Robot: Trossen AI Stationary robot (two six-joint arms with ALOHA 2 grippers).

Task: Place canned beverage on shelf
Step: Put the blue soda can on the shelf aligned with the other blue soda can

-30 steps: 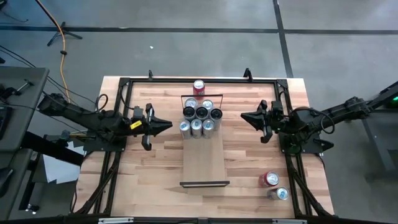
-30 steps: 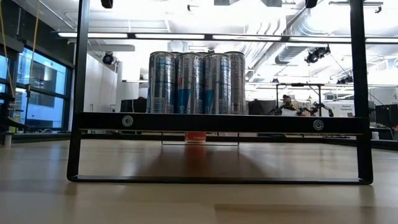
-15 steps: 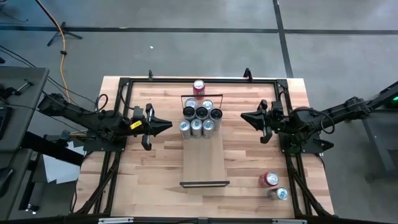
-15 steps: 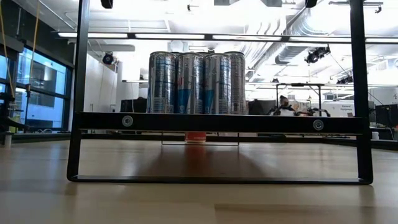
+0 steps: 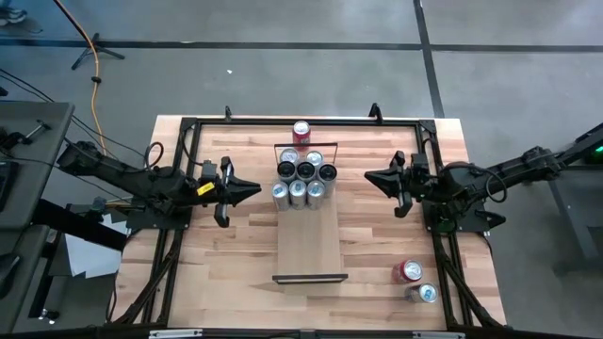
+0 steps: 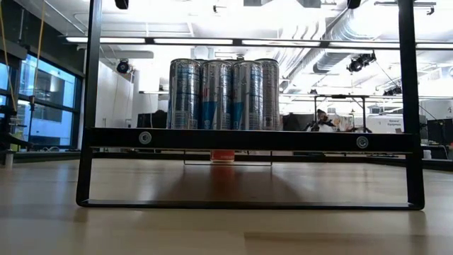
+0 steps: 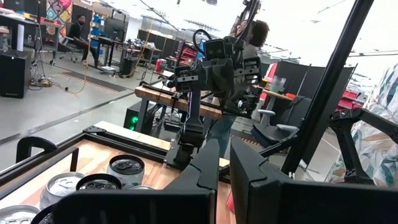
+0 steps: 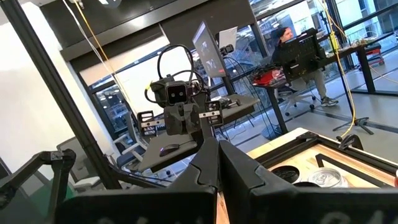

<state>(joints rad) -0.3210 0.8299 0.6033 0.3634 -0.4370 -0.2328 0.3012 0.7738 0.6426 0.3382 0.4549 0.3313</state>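
The shelf (image 5: pixel 308 245), a narrow pale plank with a black rail at each short end, stands raised above the tabletop. Several silver cans (image 5: pixel 303 179) stand upright in a cluster on its far end; the low view shows them (image 6: pixel 223 94) behind the near rail (image 6: pixel 251 139). A red can (image 5: pixel 301 132) stands on the table just beyond the far rail. Another red can (image 5: pixel 411 271) and a silver can (image 5: pixel 424 293) stand at the near right. My left gripper (image 5: pixel 256 189) hovers shut left of the cluster. My right gripper (image 5: pixel 369 175) hovers shut to its right. Both are empty.
A black metal frame (image 5: pixel 188 127) runs around the tabletop's edges. Bare wood lies between each gripper and the shelf. In the wrist views the can tops (image 7: pixel 124 167) (image 8: pixel 323 178) show below the fingers, with the opposite arm beyond and people at desks in the room behind.
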